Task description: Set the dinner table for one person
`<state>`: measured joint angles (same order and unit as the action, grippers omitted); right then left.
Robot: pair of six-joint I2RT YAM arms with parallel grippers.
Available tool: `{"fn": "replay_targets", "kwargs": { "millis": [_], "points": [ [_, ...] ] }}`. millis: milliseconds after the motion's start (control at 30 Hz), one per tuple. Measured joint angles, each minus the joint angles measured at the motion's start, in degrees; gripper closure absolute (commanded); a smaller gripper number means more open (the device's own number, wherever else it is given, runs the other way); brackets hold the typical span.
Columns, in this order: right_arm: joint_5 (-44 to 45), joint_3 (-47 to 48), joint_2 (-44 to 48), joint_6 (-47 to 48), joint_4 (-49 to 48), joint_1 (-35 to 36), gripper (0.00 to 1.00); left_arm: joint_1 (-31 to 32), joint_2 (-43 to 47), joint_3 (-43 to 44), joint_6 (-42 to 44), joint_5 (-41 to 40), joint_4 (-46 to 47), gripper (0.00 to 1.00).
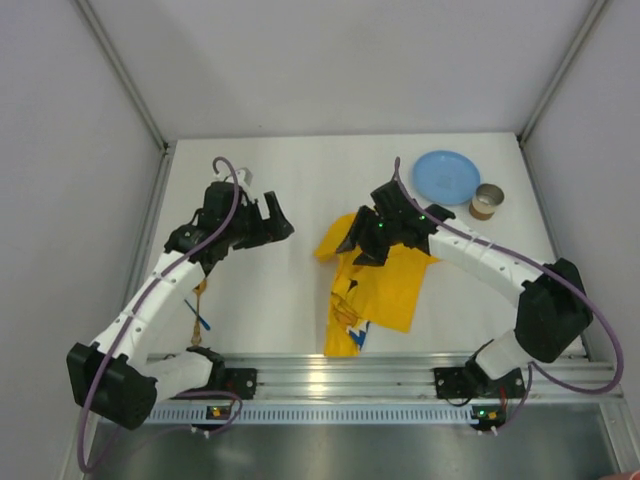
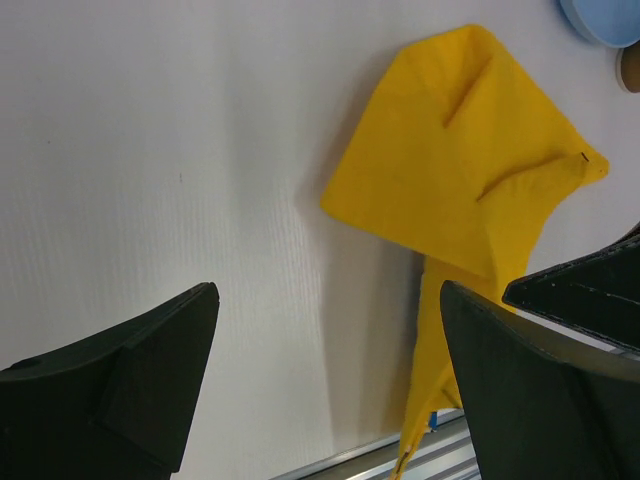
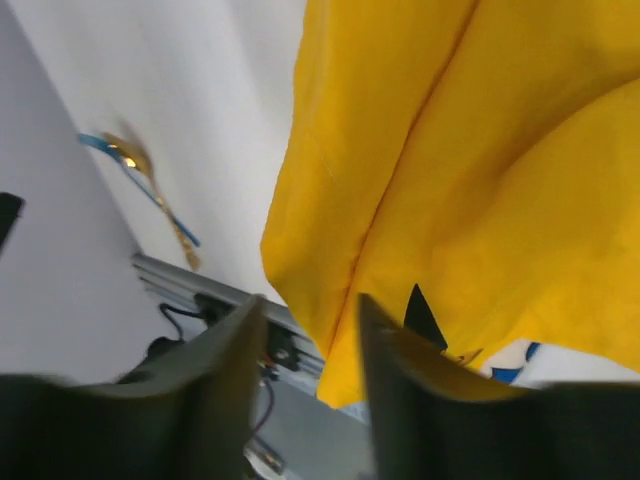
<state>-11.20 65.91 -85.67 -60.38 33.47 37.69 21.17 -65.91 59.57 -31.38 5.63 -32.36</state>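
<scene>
The white dinner table (image 1: 290, 180) holds a crumpled yellow printed cloth mat (image 1: 378, 285) near its middle. My right gripper (image 1: 360, 245) hovers over the mat's far left corner. In the right wrist view its jaws (image 3: 310, 305) stand a little apart, with the yellow mat (image 3: 450, 150) just beyond them and nothing pinched. My left gripper (image 1: 272, 225) is open and empty above bare table left of the mat. In the left wrist view (image 2: 328, 300) the mat (image 2: 460, 160) lies ahead to the right. A blue plate (image 1: 446, 176) and a small brown cup (image 1: 487, 202) sit at the far right.
Gold and blue cutlery (image 1: 200, 308) lies near the left arm, and also shows in the right wrist view (image 3: 150, 185). A metal rail (image 1: 380, 365) runs along the near edge. White walls enclose the table on the left, the back and the right.
</scene>
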Motion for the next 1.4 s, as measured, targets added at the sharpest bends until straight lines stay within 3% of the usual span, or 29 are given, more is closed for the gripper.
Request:
{"fn": "replay_targets", "kwargs": {
  "millis": [33,233,433,733,867,1000,1200,1233,1267,1333,1400],
  "points": [
    [-2.0,0.8,-0.7,-1.0,-1.2,0.5,0.00,0.1,0.3,0.0,0.0,-0.4,-0.3,0.02],
    [-10.4,6.4,-8.7,-1.1,-5.5,0.8,0.00,1.0,1.8,-0.2,-0.8,-1.6,-1.9,0.01],
    [-11.5,4.0,-6.2,3.9,-3.0,-1.3,0.00,3.9,3.2,-4.9,-3.0,-2.3,-2.1,0.01],
    [-4.9,-9.7,8.0,15.4,7.0,-15.7,0.00,9.0,-3.8,-11.5,-8.3,-6.7,-0.7,0.02],
    [-4.2,-14.8,10.0,18.8,9.1,-21.8,0.00,8.9,-9.9,-11.5,-9.5,-8.2,1.6,0.08],
    [-3.7,-17.0,9.8,21.8,9.7,-23.5,0.00,9.0,-17.1,-11.5,-10.3,-8.0,5.5,0.33],
    [-3.9,-19.2,7.1,24.6,8.3,-24.7,0.00,8.9,-24.5,-10.2,-10.5,-6.7,11.1,0.57],
    [-4.0,-19.5,6.6,24.8,7.7,-24.7,0.00,8.9,-25.4,-9.7,-10.4,-6.6,11.9,0.70],
    [-4.4,-20.1,5.8,24.9,6.7,-24.7,0.00,9.0,-26.2,-9.2,-10.4,-6.3,12.7,0.76],
    [-5.6,-21.4,3.9,24.9,3.8,-24.7,0.05,8.9,-27.9,-8.2,-9.9,-5.5,13.4,0.97],
    [-7.7,-22.4,1.5,24.6,2.3,-24.6,0.17,8.9,-29.4,-7.1,-9.3,-4.9,14.3,1.00]
  ]
}}
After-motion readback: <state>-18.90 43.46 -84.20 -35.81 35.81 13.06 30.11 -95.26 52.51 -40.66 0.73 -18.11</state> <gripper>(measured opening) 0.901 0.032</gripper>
